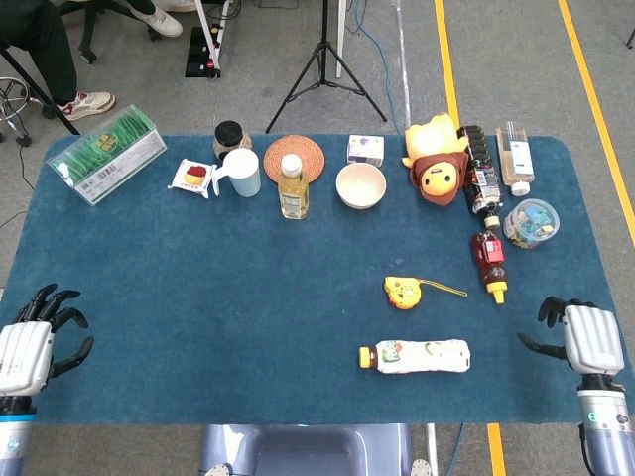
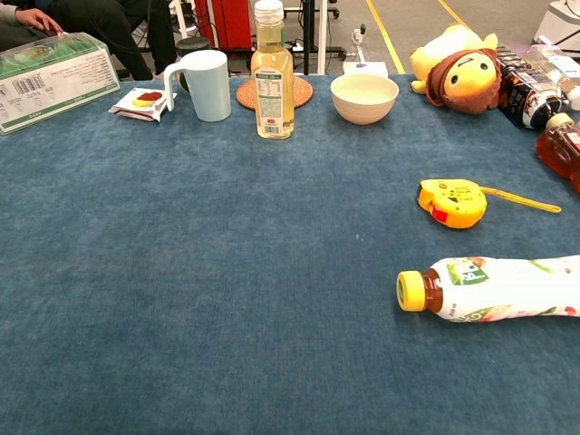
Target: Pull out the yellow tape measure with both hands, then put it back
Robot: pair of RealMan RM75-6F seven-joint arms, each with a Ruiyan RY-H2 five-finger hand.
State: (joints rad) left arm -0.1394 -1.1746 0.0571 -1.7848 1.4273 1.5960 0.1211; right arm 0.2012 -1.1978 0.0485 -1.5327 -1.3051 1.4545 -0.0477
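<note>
The yellow tape measure (image 1: 402, 292) (image 2: 451, 201) lies on the blue table right of centre, with its yellow wrist strap lying out to the right. My left hand (image 1: 27, 347) hovers at the table's near left corner, fingers spread, holding nothing. My right hand (image 1: 587, 337) is at the near right edge, also empty with fingers apart. Both hands are far from the tape measure. The chest view shows neither hand.
A white bottle with a yellow cap (image 1: 414, 356) lies just in front of the tape measure. A red-brown bottle (image 1: 489, 260) lies to its right. Along the back stand a mug (image 1: 240, 172), juice bottle (image 1: 292, 186), bowl (image 1: 360, 185), plush toy (image 1: 437, 159) and green box (image 1: 106, 154).
</note>
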